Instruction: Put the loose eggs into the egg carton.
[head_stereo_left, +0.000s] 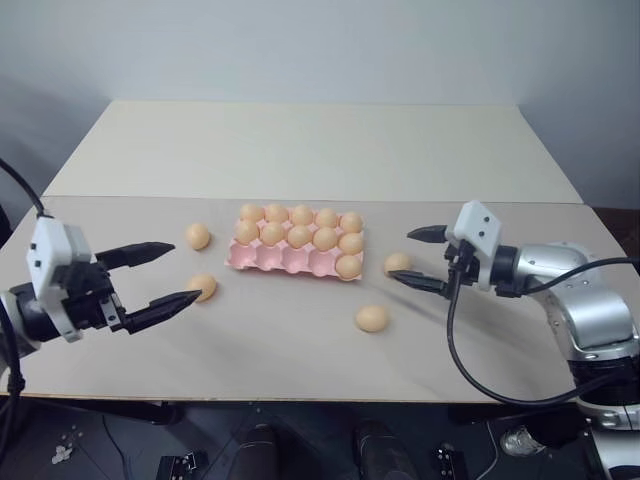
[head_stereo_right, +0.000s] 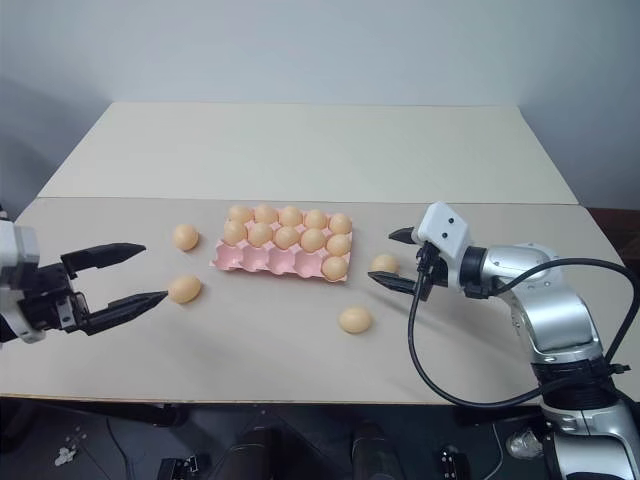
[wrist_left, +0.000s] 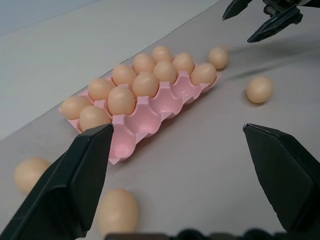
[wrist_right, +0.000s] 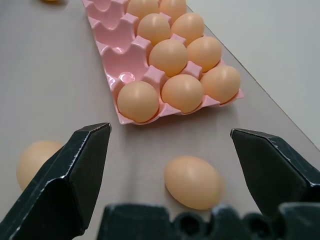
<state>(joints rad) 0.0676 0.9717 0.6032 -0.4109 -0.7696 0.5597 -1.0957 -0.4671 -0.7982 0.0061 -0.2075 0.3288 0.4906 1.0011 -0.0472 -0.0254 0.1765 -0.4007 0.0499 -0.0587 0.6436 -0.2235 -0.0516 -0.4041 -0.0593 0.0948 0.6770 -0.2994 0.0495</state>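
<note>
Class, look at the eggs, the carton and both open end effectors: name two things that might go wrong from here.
1. The loose egg by the right end effector is round and may roll off when nudged.
2. The egg carton has free cups only in its near row, beside seated eggs; a careless placement may knock those.

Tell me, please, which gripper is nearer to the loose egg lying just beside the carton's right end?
Right. The open right gripper brackets that egg; the open left gripper hangs far across the table, beyond the egg carton.
</note>
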